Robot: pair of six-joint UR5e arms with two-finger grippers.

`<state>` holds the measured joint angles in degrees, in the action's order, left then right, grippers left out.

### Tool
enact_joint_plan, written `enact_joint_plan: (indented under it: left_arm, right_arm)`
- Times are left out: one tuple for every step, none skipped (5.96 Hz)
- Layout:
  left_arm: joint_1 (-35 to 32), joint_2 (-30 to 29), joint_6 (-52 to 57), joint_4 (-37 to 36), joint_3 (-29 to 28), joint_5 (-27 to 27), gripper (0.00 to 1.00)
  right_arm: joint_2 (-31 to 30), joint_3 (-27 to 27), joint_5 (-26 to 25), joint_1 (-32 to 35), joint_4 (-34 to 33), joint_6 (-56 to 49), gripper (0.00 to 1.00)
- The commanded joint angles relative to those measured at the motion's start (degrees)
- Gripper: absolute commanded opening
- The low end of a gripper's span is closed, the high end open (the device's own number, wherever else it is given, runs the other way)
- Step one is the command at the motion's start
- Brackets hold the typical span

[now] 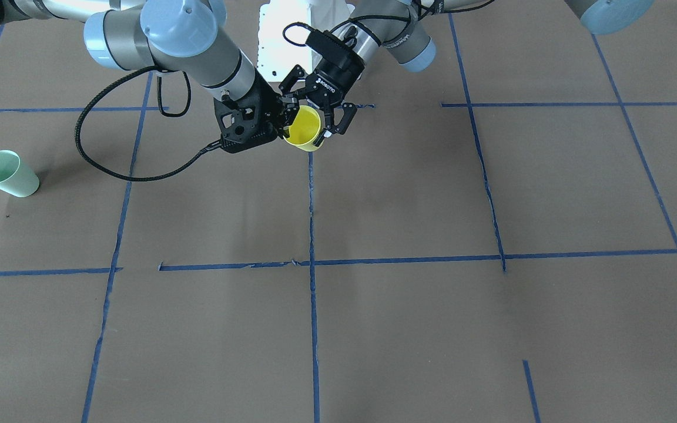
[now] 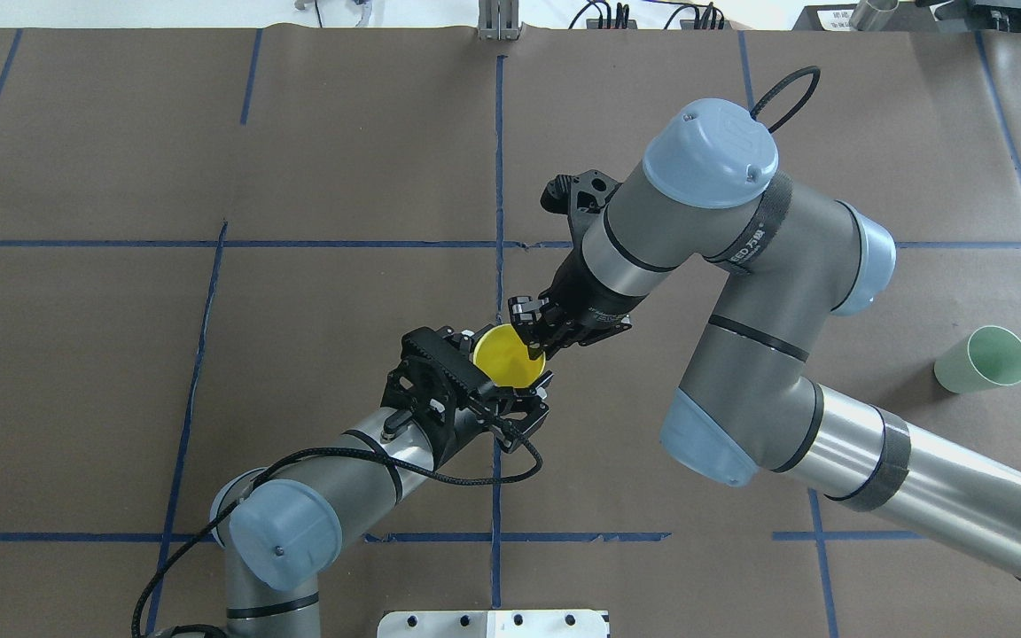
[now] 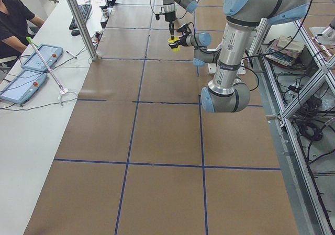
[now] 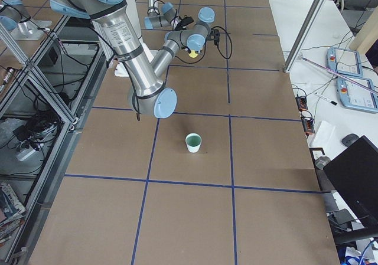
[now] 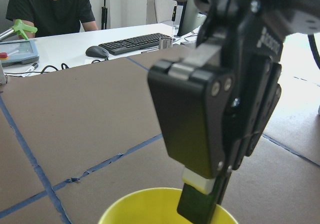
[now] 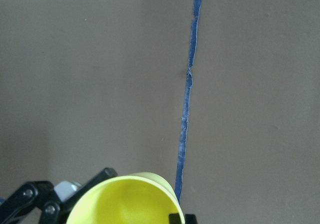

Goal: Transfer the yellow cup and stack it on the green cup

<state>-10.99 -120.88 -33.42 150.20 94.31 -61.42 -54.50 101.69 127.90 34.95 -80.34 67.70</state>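
Note:
The yellow cup [image 1: 303,126] hangs in the air over the table's middle, its mouth tilted, between both grippers. My left gripper [image 1: 306,137] has a finger on each side of the cup but is wide open. My right gripper [image 2: 533,341] pinches the cup's rim, with one finger inside the cup, as the left wrist view [image 5: 200,204] shows. The cup also shows in the overhead view [image 2: 506,359] and the right wrist view [image 6: 125,201]. The green cup [image 2: 982,359] stands upright and alone on the table on my right side, far from both grippers.
Brown paper with a blue tape grid [image 1: 311,264] covers the table. A white base plate [image 2: 493,623] sits at my near edge. An operator [image 3: 13,20] sits at a side desk with tablets [image 3: 29,70], a keyboard and a mouse.

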Motion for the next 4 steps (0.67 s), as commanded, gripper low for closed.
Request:
enact_joint_plan:
  left_arm:
    - [0.0,-0.2,-0.1,0.0,0.0,0.1,1.0]
    - [0.0,-0.2,-0.1,0.0,0.1,0.1,1.0]
    - [0.0,-0.2,-0.1,0.0,0.2,0.1,1.0]
    - [0.0,-0.2,-0.1,0.0,0.3,0.2,1.0]
  right_arm:
    - [0.0,0.0,-0.2,0.0,0.0,0.3,0.0]
    - [-0.1,0.0,-0.1,0.2,0.0,0.3,0.0]
    - [-0.7,0.4,-0.2,0.5,0.0,1.0,0.0]
    - [-3.1,1.7,-2.2,0.5,0.0,2.1,0.0]
